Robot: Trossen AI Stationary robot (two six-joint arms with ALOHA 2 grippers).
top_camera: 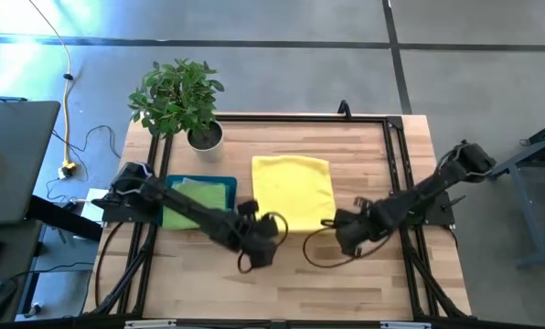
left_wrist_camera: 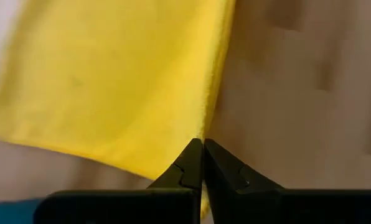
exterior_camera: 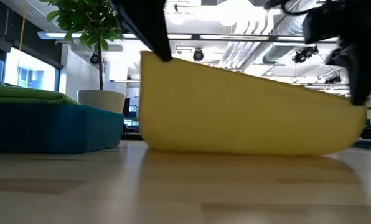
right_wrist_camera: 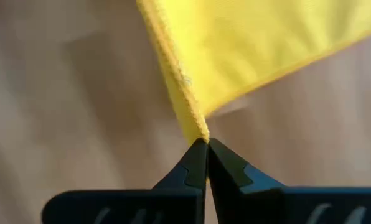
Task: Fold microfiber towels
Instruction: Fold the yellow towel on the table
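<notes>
Two robot arms lift the near edge of a yellow microfiber towel [top_camera: 293,187] off a wooden table [top_camera: 364,283], each pinching one near corner. The left gripper [left_wrist_camera: 202,147] is clamped shut on the corner nearer the tray; the right gripper [right_wrist_camera: 206,147] is clamped shut on the opposite corner. From table height the towel rises as a yellow sheet, its lower fold resting on the tabletop and its top edge higher on the left arm's side. Beside it, a dark teal tray [top_camera: 227,187] holds a lime green towel [top_camera: 195,194]. A potted plant [top_camera: 179,96] stands at the table's far edge
</notes>
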